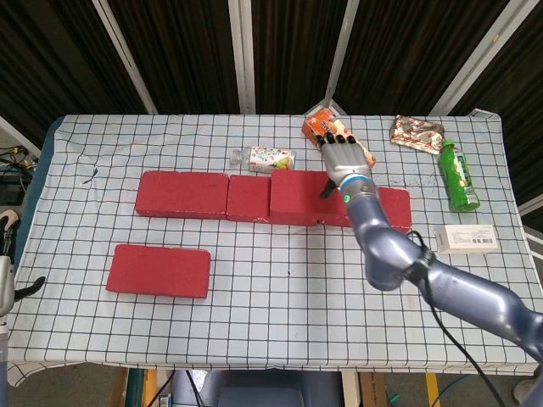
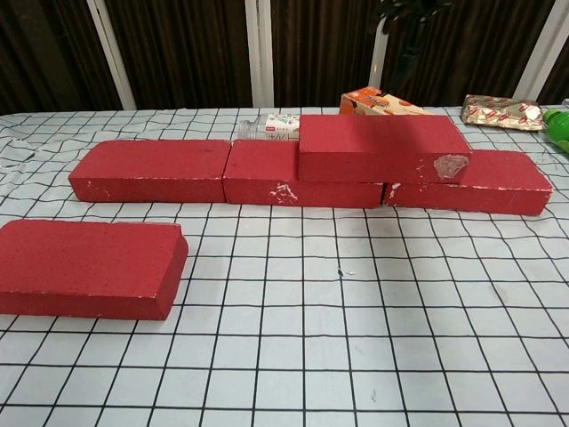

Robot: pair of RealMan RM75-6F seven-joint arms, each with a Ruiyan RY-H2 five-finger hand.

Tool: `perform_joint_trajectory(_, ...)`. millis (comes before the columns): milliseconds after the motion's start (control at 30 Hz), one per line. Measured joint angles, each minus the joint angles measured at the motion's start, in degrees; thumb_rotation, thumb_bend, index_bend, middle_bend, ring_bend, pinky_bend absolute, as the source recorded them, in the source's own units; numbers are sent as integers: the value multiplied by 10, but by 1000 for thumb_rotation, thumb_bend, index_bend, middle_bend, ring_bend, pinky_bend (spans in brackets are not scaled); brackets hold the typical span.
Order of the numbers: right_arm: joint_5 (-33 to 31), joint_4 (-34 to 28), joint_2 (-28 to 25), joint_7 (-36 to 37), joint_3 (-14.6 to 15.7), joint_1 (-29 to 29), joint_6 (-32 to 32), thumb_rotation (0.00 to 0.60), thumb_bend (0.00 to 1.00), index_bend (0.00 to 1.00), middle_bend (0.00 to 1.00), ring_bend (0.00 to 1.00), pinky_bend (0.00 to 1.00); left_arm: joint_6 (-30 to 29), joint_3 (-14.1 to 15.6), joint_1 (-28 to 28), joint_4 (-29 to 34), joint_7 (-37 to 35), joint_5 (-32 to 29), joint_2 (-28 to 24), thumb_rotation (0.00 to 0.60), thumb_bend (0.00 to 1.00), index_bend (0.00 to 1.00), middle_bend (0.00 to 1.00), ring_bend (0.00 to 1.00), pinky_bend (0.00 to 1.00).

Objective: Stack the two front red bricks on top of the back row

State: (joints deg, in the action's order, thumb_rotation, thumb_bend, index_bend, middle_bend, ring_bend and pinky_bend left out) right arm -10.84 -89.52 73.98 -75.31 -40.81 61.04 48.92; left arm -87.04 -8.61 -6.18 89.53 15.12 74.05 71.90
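One red brick (image 1: 305,197) (image 2: 382,147) lies stacked on the back row, across the seam between the middle brick (image 1: 248,197) (image 2: 262,173) and the right brick (image 1: 390,209) (image 2: 476,182). The left back brick (image 1: 182,194) (image 2: 151,169) carries nothing. A second loose red brick (image 1: 159,270) (image 2: 89,267) lies flat at the front left. My right hand (image 1: 344,159) hovers above the stacked brick's far right part, fingers spread, holding nothing. In the chest view it is raised almost out of frame. Only a sliver of my left hand (image 1: 5,227) shows at the left edge.
Behind the row lie a small bottle (image 1: 263,158) and an orange snack box (image 1: 327,127) (image 2: 378,101). A foil packet (image 1: 417,133), a green bottle (image 1: 459,177) and a white box (image 1: 467,238) sit at the right. The checked cloth (image 1: 280,271) covers the table.
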Motion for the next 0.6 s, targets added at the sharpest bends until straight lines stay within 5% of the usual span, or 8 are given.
perform_joint_trajectory(267,359,-184,-104,224,6,-292,25,600,172,0,0,0,0,-25,14,4,-4,-73,64,4,600,86,9,0,0,93)
perform_joint_trajectory(467,597,-245,-163,402,46,-488,62,600,172,0,0,0,0,-36,35,11,16,-113,103,-6,600,17,0,0,0,75)
perform_joint_trajectory(600,731,-254,-185,505,83,-555,104,600,172,0,0,0,0,-24,52,10,39,-130,124,-28,600,0,0,0,0,66)
